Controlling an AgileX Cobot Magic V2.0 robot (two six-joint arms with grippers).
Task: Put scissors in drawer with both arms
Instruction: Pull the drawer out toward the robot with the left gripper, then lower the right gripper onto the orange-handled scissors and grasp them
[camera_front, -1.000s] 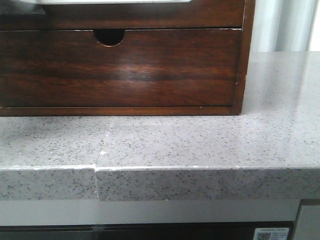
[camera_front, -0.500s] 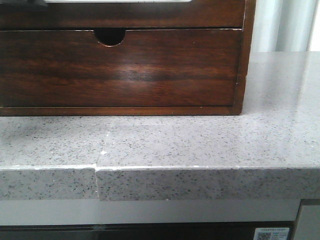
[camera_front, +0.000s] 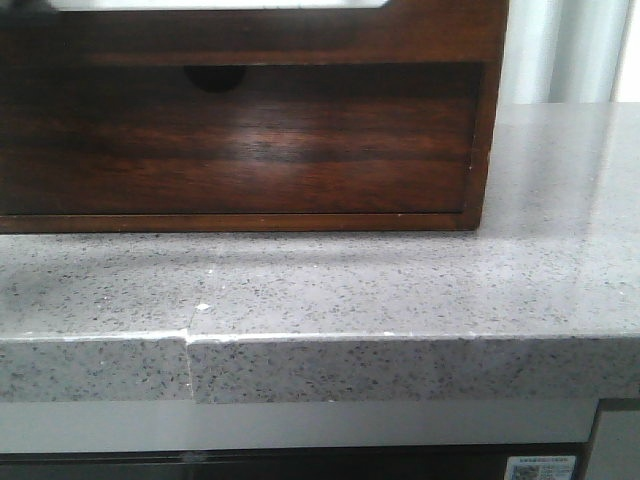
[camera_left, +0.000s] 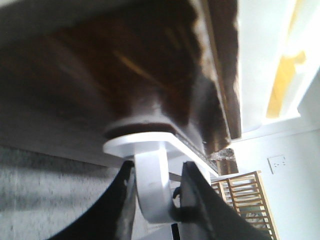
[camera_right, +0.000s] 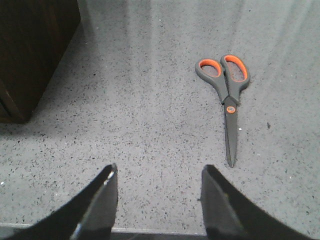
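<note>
The left gripper (camera_left: 159, 192) shows two dark fingers (camera_left: 197, 195) flanking a white curved part (camera_left: 150, 185). Its flat white end sits against a blurred dark brown wooden surface, probably the drawer (camera_left: 125, 65). Speckled grey counter (camera_left: 45, 195) lies below. A white wall with a socket (camera_left: 277, 162) and a slatted wooden rack (camera_left: 245, 197) stand behind.

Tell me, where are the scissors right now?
The scissors lie flat and closed on the speckled grey counter, seen only in the right wrist view, ahead of the open right gripper and away from the wooden cabinet.
</note>
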